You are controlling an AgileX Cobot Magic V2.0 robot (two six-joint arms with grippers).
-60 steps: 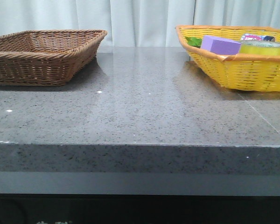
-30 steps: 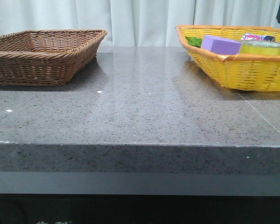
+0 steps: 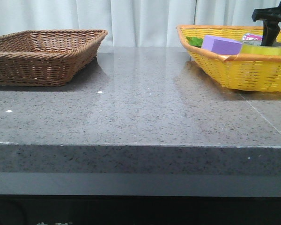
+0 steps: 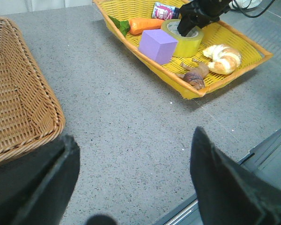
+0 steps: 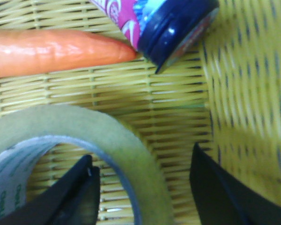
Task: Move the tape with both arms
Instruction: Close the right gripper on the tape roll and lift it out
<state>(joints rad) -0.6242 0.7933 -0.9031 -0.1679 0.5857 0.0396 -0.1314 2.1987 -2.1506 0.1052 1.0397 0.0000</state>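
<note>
Yellow tape [image 4: 186,38] lies flat in the yellow basket [image 3: 243,72], touching the purple block [image 3: 221,45] — your right gripper [image 5: 143,187], absent a second ago, has now dropped in with fingers spread astride the roll's wall, one inside the core; pick is imminent — left gripper [image 4: 131,183] hangs agape, idle

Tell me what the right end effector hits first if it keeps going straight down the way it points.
Most likely the tape roll: the right end effector is open and straddles its wall, one finger inside the core, one outside. Past that lies the yellow basket floor. Depth is hard to judge.
</note>
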